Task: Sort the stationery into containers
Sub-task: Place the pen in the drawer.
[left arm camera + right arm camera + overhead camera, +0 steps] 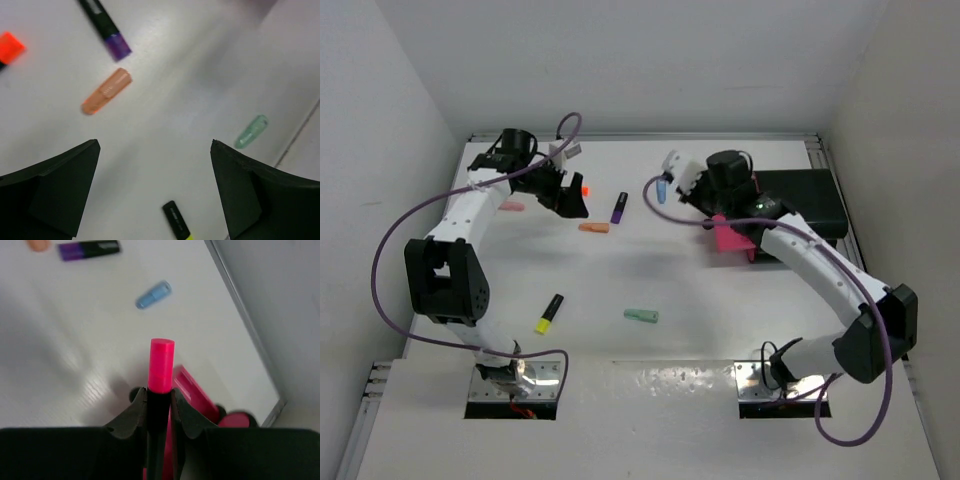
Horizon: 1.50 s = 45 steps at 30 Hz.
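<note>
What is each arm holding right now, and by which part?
The right fingers pinch a pink highlighter by its black barrel, just below the pink end. The left fingers are open, holding nothing.

The white table (pixel 200 75) looks smooth and faintly glossy; the pink highlighter (pixel 161 370) is shiny plastic.

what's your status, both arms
Left gripper open, empty. Right gripper shut on pink highlighter, by magenta drawer. Nothing seen blocking.

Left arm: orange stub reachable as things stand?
Likely yes: left tool is open, empty, hovering close by the orange stub, nothing between them; the purple highlighter lies apart from it.
</note>
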Motion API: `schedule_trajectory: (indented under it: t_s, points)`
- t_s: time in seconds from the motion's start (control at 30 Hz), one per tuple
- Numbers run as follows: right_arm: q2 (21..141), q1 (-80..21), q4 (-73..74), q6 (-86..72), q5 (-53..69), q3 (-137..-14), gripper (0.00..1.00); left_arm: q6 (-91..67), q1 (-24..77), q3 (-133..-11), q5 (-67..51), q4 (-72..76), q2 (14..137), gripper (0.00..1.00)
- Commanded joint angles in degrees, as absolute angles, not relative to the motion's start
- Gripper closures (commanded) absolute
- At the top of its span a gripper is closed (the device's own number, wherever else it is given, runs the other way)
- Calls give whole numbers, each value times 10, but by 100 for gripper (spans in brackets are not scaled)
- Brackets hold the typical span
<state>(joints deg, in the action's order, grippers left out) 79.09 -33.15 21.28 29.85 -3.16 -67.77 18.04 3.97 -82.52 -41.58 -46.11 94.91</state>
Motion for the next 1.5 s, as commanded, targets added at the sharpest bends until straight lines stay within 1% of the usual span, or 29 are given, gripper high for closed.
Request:
schedule_trajectory:
  t_s: [0.0, 0.03, 0.1, 0.13, 0.17, 0.23, 0.3, 0.33, 0.37, 0.4, 0.47, 0.53, 0.57, 0.67, 0.77, 0.8, 0.9, 1.03, 1.13, 1.17, 1.3, 1.4, 1.43, 1.47]
  points:
    - [810, -262, 277, 120, -94, -723, 100, 184, 33, -882, -337, -425, 962, 0]
    - [834, -249, 305, 94, -98, -739, 100, 183, 31, -887, -326, -411, 973, 0]
    - [859, -209, 338, 27, -105, -784, 100, 159, 29, -883, -256, -385, 984, 0]
    - [878, -200, 365, 7, -105, -795, 100, 154, 28, -881, -239, -365, 990, 0]
    - [884, -192, 373, -29, -103, -807, 100, 161, 25, -877, -233, -355, 994, 0]
    - [891, -178, 380, -47, -102, -806, 100, 172, 24, -877, -229, -338, 1010, 0]
    - [899, -177, 379, -59, -109, -802, 100, 220, 25, -910, -231, -349, 1046, 0]
    - [904, -179, 380, -64, -115, -802, 100, 238, 25, -931, -235, -382, 1065, 0]
    - [916, -180, 381, -73, -123, -805, 100, 273, 23, -983, -247, -405, 1084, 0]
    - [920, -179, 378, -76, -131, -804, 100, 286, 20, -1010, -256, -449, 1126, 0]
    - [934, -178, 372, -88, -142, -801, 97, 312, 6, -1072, -293, -475, 1161, 1]
    - [946, -177, 370, -97, -145, -806, 93, 316, 0, -1090, -319, -481, 1190, 1]
    - [954, -178, 370, -98, -146, -807, 86, 315, -15, -1093, -319, -474, 1200, 1]
    - [966, -181, 367, -102, -161, -809, 78, 340, -15, -1099, -299, -448, 1218, 1]
    - [976, -180, 368, -103, -180, -814, 76, 386, -12, -1135, -276, -474, 1257, 4]
    - [980, -180, 370, -99, -183, -816, 76, 410, -11, -1167, -279, -488, 1269, 5]
    - [983, -178, 370, -100, -185, -818, 74, 443, -11, -1205, -287, -513, 1309, 8]
    - [987, -178, 371, -99, -189, -823, 69, 484, -6, -1187, -308, -485, 1320, 8]
    - [989, -178, 374, -99, -189, -827, 62, 505, -6, -1186, -314, -480, 1334, 8]
    - [989, -177, 374, -99, -188, -831, 60, 509, 10, -1187, -316, -478, 1339, 8]
    - [987, -178, 385, -99, -166, -848, 59, 518, 15, -1190, -325, -472, 1365, 9]
    - [973, -181, 393, -103, -141, -864, 58, 526, 19, -1189, -321, -480, 1382, 13]
    - [969, -184, 396, -101, -120, -870, 58, 536, 23, -1188, -320, -487, 1385, 17]
    - [964, -191, 396, -98, -115, -872, 58, 540, 25, -1187, -316, -491, 1391, 19]
